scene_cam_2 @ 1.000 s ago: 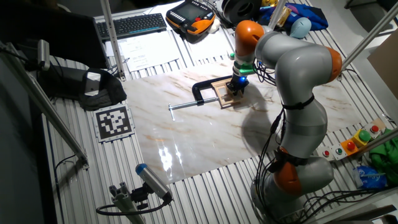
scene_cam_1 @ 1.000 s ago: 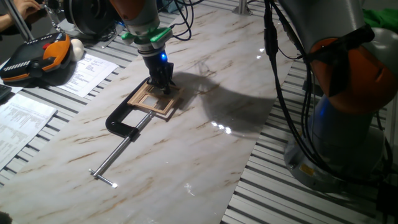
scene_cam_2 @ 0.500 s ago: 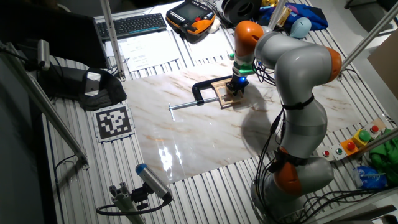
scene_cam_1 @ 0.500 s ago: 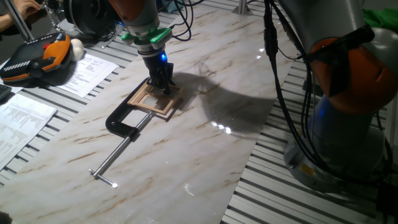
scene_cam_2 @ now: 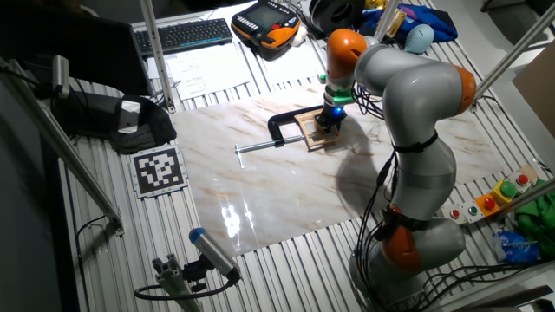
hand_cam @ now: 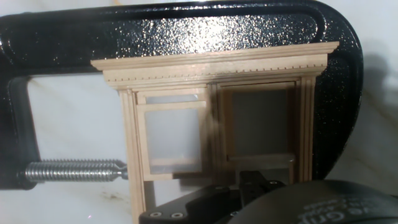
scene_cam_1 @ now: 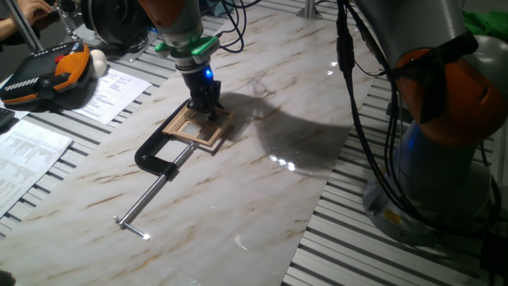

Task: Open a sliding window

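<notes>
1. Nothing has shifted since the earlier frames: your end effector [scene_cam_1: 208,110] sits on the same spot of the sliding window [scene_cam_1: 195,127], and the clamp has not moved.
2. Your sliding window lies flat on the marble worktop [scene_cam_1: 238,191], near its middle, held inside the black C-clamp [scene_cam_1: 155,158].
3. You can see in the hand view that the clamp's threaded screw [hand_cam: 74,170] presses against the frame's left upright, while the clamp's black body [hand_cam: 186,31] wraps over the frame's moulded top rail.
4. Your end effector points straight down, with its tips inside the window's frame in the fixed views.
5. Its fingers are pressed together.
</notes>
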Controlling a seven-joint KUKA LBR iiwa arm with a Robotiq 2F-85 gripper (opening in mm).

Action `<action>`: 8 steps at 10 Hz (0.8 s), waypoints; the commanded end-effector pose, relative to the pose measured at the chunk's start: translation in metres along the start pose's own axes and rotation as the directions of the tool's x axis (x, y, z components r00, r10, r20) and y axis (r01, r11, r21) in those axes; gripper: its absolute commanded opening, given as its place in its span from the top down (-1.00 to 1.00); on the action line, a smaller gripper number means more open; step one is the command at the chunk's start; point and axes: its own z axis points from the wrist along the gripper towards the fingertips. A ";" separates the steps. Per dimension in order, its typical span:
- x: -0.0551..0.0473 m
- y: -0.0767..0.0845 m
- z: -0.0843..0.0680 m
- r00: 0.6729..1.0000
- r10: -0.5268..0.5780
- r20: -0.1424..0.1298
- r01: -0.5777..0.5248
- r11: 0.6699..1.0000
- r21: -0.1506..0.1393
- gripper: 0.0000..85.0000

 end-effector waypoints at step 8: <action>-0.005 0.002 -0.001 1.000 -0.008 0.002 0.008 1.000 0.009 1.00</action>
